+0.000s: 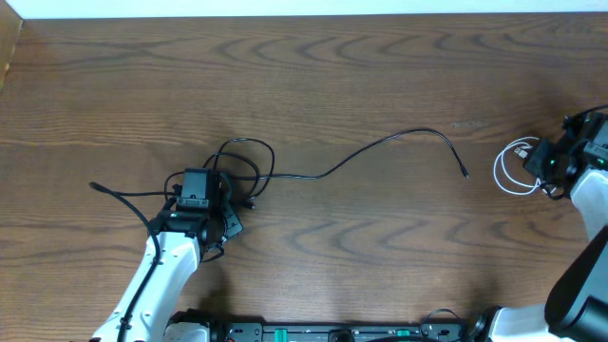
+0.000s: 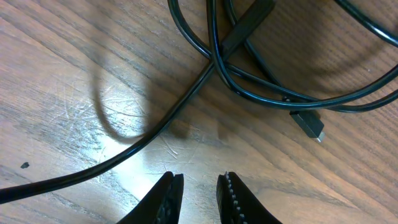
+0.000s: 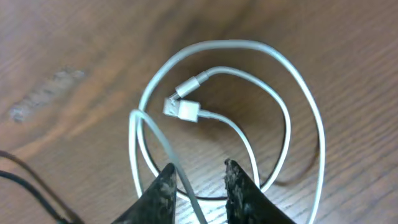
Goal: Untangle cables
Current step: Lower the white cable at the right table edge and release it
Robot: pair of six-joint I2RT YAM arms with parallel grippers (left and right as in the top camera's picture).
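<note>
Left claw [image 2: 199, 191]: 2 fingers apart with a narrow gap, nothing between them, poised low over the desk [image 1: 380, 76]. Black cables [image 2: 214, 62] lie just ahead of the tips, not touching them. Several strands cross in a loose tangle there, and 1 black plug [image 2: 308, 124] rests flat beside the crossing. 1 strand curves away past the claw's side. In the overhead view the tangle sits at the left arm's wrist, and 1 long black strand [image 1: 380, 145] runs from it rightward to a free end near mid-desk.

Right claw [image 3: 199, 185]: fingers apart. White cable [image 3: 236, 42] lies coiled directly ahead on the desk, both its plugs inside the coil. 1 white strand passes down through the gap between the fingers, unclamped. Coil sits well apart from the black tangle.
</note>
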